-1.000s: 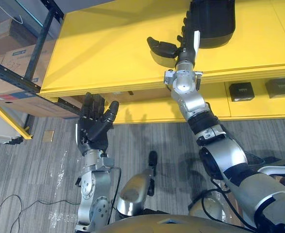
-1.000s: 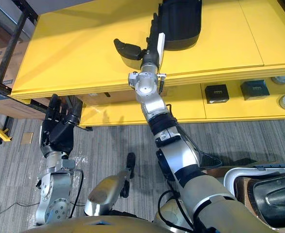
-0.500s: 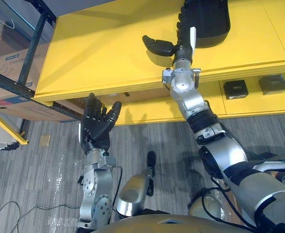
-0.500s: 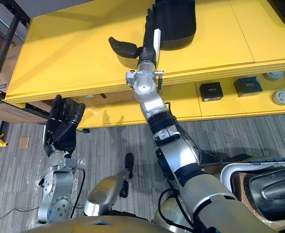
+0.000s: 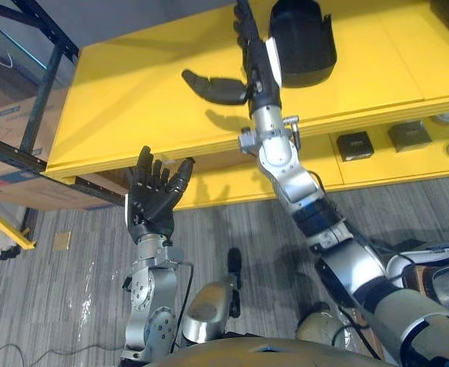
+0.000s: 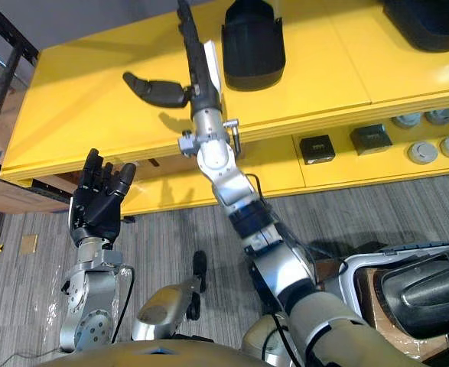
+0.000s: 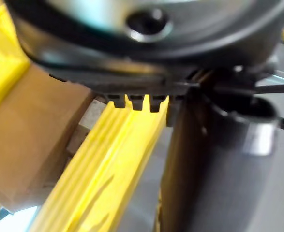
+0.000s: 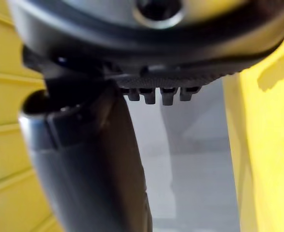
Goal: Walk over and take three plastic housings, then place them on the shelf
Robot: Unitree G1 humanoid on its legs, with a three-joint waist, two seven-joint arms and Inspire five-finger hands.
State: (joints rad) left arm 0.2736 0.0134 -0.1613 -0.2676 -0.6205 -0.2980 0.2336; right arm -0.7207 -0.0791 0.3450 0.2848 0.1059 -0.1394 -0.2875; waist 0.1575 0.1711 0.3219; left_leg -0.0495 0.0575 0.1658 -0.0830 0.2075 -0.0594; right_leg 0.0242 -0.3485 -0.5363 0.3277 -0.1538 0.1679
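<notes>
Right hand point(image 5: 256, 70) is hovering over the yellow shelf point(image 5: 132, 92), its fingers straight and thumb splayed wide, gripping nothing. A black plastic housing point(image 5: 302, 42) is lying on the shelf top just beside those fingers, not touching them. Its long axis is running back from the front edge, with its rounded end facing the robot. A second dark housing point(image 6: 427, 15) is sitting farther along to the right. On the lower level, small black boxes point(image 5: 355, 145) and grey round parts point(image 6: 423, 151) are sitting in a row. Left hand point(image 5: 151, 205) is hanging below the shelf's front edge, palm facing inward, fingers spread and empty.
</notes>
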